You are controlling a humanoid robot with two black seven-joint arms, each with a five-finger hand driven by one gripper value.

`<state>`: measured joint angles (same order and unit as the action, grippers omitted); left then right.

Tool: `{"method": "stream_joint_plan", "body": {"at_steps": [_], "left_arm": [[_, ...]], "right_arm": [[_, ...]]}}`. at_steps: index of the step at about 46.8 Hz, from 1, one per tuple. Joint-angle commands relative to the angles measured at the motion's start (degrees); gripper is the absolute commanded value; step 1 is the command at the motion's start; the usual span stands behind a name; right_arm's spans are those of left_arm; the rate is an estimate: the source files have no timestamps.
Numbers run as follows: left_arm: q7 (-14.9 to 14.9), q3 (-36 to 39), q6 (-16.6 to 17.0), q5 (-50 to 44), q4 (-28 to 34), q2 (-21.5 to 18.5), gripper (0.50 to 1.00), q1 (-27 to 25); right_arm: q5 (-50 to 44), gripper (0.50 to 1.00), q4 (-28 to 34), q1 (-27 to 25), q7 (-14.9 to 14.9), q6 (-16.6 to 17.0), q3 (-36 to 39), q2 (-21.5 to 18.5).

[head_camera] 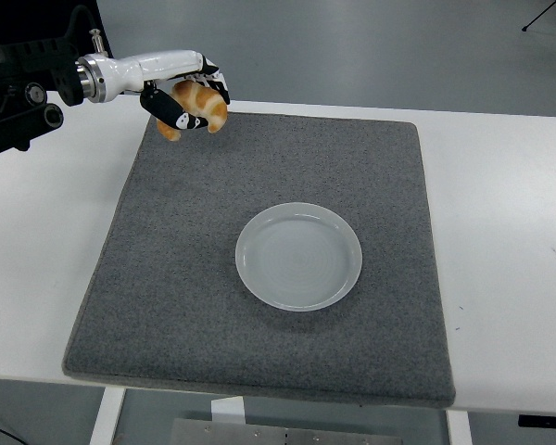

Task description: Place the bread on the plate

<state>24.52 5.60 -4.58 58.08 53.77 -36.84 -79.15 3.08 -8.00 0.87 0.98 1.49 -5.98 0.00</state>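
The bread (197, 105) is a golden-brown, croissant-like roll with paler bands across it, gripped in the fingers of the left hand (187, 97) and held in the air, up and to the left of the plate (298, 256), well apart from it. The plate is round, pale grey-white and shallow with a raised rim, lying flat and bare.

Left hand (181, 93) grips bread (197, 106) above mat (167, 278).

white table (510, 213), grey mat (213, 306) (plate (298, 256) atop)
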Motion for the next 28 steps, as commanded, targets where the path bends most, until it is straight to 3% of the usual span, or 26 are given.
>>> {"method": "stream_joint_plan", "body": {"at_steps": [1, 8, 15, 28], "left_arm": [[0.09, -0.86, -2.44, 0.02, 0.1, -0.95, 0.5, -2.32], [1.23, -0.94, -3.59, -0.07, 2.03, -1.65, 0.5, -5.84], [3.69, -1.12, -4.91, 0.02, 8.53, -2.35, 0.5, -8.12], [4.05, -3.32, -5.35, 1.25, 13.46, -1.13, 0.5, -8.39]], "right_arm": [[0.0, 0.954, 0.0, 0.01, -0.01, 0.0, 0.0, 0.0], [0.0, 0.952, 0.0, 0.01, -0.01, 0.0, 0.0, 0.0], [0.0, 0.952, 0.0, 0.01, 0.08, 0.0, 0.0, 0.0], [0.0, 0.952, 0.0, 0.01, -0.01, 0.0, 0.0, 0.0]]}}
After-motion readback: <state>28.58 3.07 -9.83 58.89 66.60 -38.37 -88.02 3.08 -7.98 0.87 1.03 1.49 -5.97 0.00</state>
